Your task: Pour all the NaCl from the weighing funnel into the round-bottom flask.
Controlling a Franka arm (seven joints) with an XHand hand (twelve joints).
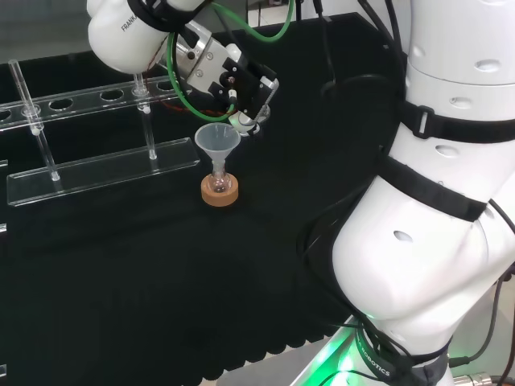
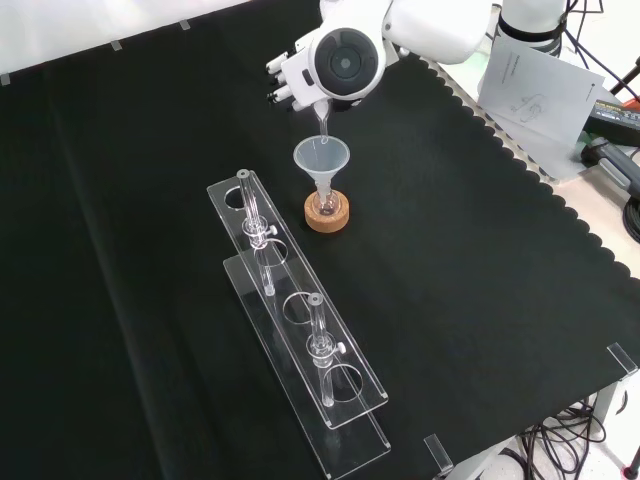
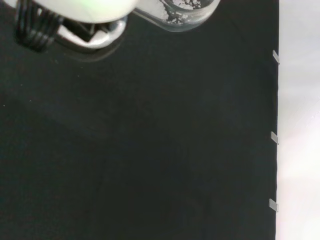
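The round-bottom flask [image 2: 327, 203] sat in one cork ring [image 2: 327, 213] at upper centre of the front view, one plastic funnel [image 2: 320, 161] standing in its neck, beyond one clear rack [image 2: 300, 340] at the frame's lower middle. Directly above the funnel mouth, the hand [image 1: 241, 84] had its fingers curled round one weighing funnel [image 1: 244, 122], stem sloping down toward the mouth. White grains [image 3: 175, 12] clung inside it.
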